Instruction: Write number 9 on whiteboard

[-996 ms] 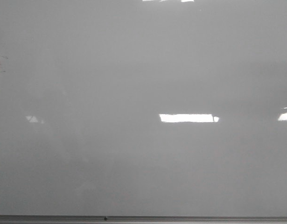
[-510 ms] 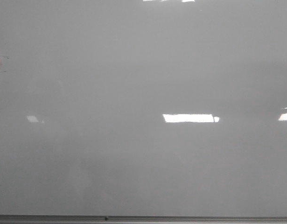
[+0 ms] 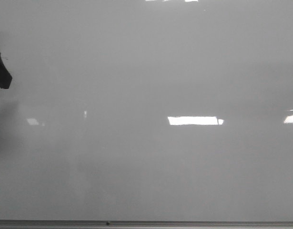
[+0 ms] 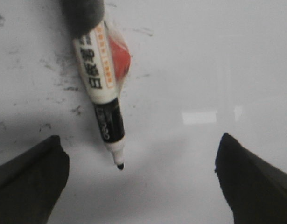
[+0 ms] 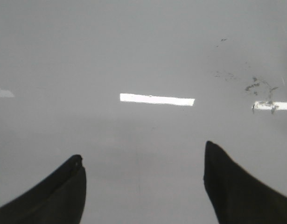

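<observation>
Since half a second ago a dark shape point(image 3: 0, 70) has come into the front view at the left edge, where before we saw only a small red spot; we cannot tell which part of the left arm it is. Apart from a soft shadow below it and a small new glint, everything else in that view looks the same.

We see the board point(image 3: 151, 162) filling the front view, pale grey and glossy, with bright light patches and a thin metal strip point(image 3: 146, 223) along its lower edge. No 9 is drawn on it in any view.

In the left wrist view a marker point(image 4: 102, 88) lies on the board between the two fingers of the left hand point(image 4: 141, 182), nearer to the one finger point(image 4: 29, 179) than to the other. Both fingers are spread wide and do not touch the marker. Its long axis runs almost straight away from the hand, a little tilted, and its black tip point(image 4: 119, 165) points toward the hand, ending just past the line between the fingertips. The far end of the marker is dark and blurred. Something red point(image 4: 121, 56) lies just behind the marker. Old smudges point(image 4: 64, 84) mark the board beside it.

The right hand point(image 5: 143, 179) is also spread wide, with only bare board between its fingers and some faint smudges point(image 5: 255, 84) farther away.
</observation>
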Motion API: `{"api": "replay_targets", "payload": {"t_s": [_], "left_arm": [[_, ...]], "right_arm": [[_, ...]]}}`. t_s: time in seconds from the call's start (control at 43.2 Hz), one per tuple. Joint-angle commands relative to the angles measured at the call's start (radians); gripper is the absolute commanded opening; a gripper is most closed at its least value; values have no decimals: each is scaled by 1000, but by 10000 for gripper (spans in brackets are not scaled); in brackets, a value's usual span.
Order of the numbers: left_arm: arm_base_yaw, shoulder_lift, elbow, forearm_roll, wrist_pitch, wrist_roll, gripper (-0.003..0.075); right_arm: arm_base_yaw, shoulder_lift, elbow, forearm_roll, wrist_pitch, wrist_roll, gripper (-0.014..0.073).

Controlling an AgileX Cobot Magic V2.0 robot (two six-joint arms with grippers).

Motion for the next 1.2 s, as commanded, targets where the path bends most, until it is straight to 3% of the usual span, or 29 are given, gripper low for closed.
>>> {"api": "replay_targets", "payload": {"t_s": [0.0, 0.394, 0.672, 0.834, 0.926, 1.065, 1.181], "left_arm": [[-7, 18, -42, -9, -117, -12, 593], [-7, 86, -42, -9, -239, -12, 370], [-7, 86, -42, -9, -248, -12, 83], [-7, 84, -42, -9, -232, -12, 22], [-12, 54, -46, -9, -157, -12, 21], [-44, -11, -104, -9, 150, -12, 21], [-106, -53, -157, -9, 318, 51, 21]], "right_arm": [[1, 19, -35, -1, -72, 1, 550], [1, 19, -35, -1, -72, 1, 550], [1, 19, -35, -1, -72, 1, 550], [1, 19, -35, -1, -72, 1, 550], [1, 19, -35, -1, -72, 1, 550], [1, 24, -38, -1, -48, 1, 550], [1, 50, -65, 11, 20, 1, 550]]}}
